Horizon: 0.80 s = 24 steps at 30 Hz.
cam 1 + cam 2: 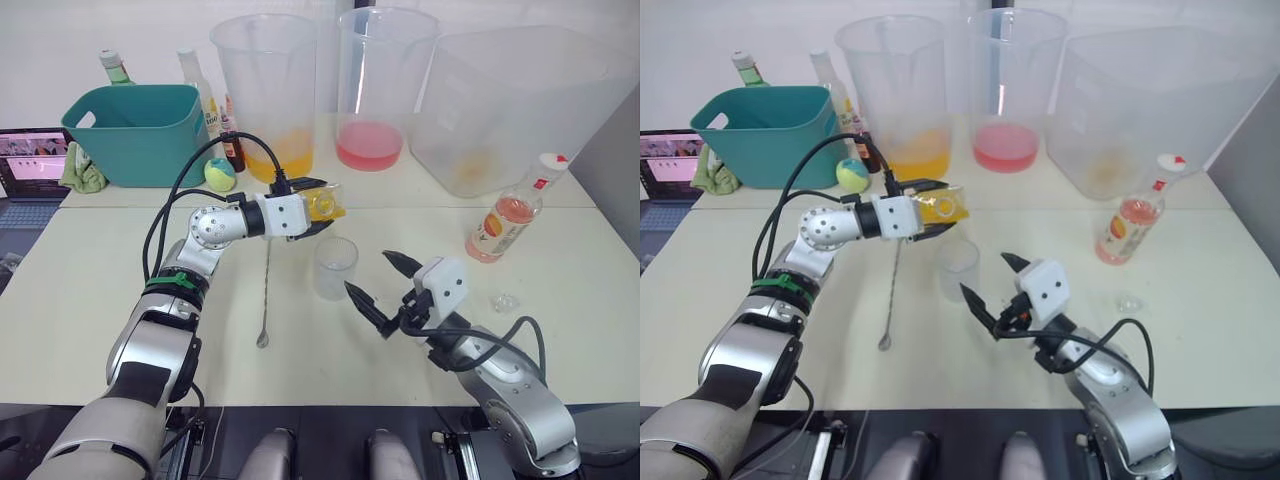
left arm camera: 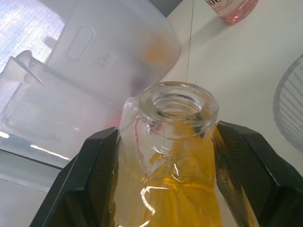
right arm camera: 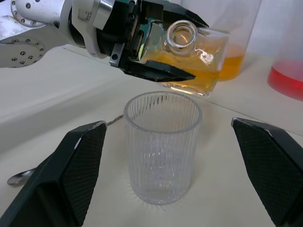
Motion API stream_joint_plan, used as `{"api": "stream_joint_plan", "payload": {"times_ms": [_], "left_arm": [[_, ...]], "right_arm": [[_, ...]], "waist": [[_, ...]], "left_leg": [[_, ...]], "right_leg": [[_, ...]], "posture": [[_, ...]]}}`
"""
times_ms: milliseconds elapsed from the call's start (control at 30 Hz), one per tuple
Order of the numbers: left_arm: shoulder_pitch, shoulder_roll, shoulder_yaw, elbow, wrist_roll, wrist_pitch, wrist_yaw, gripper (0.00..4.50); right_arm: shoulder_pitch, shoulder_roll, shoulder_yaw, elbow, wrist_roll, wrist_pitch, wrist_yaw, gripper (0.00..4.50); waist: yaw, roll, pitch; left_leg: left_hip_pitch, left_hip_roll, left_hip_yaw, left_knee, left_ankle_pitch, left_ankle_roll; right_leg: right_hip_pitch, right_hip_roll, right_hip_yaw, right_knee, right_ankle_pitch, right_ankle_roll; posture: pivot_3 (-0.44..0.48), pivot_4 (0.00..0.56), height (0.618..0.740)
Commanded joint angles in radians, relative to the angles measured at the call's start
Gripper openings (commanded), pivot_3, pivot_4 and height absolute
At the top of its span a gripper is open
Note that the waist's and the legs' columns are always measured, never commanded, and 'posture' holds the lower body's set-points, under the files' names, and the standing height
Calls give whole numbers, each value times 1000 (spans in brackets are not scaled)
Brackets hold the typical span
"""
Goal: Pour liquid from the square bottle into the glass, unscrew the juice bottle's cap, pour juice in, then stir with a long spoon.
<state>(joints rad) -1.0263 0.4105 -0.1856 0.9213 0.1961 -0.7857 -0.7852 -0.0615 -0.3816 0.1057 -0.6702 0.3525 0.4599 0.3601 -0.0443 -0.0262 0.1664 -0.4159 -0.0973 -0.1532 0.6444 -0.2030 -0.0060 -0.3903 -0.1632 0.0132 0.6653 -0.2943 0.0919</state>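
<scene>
My left gripper (image 1: pixel 318 206) is shut on the square bottle (image 1: pixel 326 204), which holds yellow-orange liquid. The bottle lies tilted on its side just above and behind the glass (image 1: pixel 335 267), and its open mouth (image 2: pixel 182 101) points sideways. The ribbed glass (image 3: pixel 162 146) stands upright and looks empty. My right gripper (image 1: pixel 369 272) is open beside the glass with its fingers pointing at it, not touching it. The long spoon (image 1: pixel 266 290) lies flat on the table left of the glass. At the right stands the juice bottle (image 1: pixel 503 225) with its white cap (image 1: pixel 551 168) on.
Three big clear pitchers stand at the back: one with orange liquid (image 1: pixel 265 90), one with pink liquid (image 1: pixel 380 85), one nearly empty (image 1: pixel 510 100). A teal basket (image 1: pixel 135 130), a tennis ball (image 1: pixel 220 175) and a laptop (image 1: pixel 35 160) are at the left. A small glass stopper (image 1: pixel 503 300) lies at the right.
</scene>
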Motion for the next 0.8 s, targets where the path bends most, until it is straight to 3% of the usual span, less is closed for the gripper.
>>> {"api": "stream_joint_plan", "payload": {"times_ms": [33,800], "left_arm": [[-63,3,21,-42,-9,-55,68,2803],[-58,56,-29,-33,160,-172,259,2803]], "right_arm": [[-10,0,-15,-16,-5,0,-1,4474],[-7,7,-14,-10,-10,11,1,4474]], "waist": [[0,0,0],[-1,0,0]], "left_leg": [[0,0,0,0,0,0],[0,0,0,0,2,-4]], "right_leg": [[0,0,0,0,0,0],[0,0,0,2,0,0]], "posture": [[0,150,729],[0,150,729]]}}
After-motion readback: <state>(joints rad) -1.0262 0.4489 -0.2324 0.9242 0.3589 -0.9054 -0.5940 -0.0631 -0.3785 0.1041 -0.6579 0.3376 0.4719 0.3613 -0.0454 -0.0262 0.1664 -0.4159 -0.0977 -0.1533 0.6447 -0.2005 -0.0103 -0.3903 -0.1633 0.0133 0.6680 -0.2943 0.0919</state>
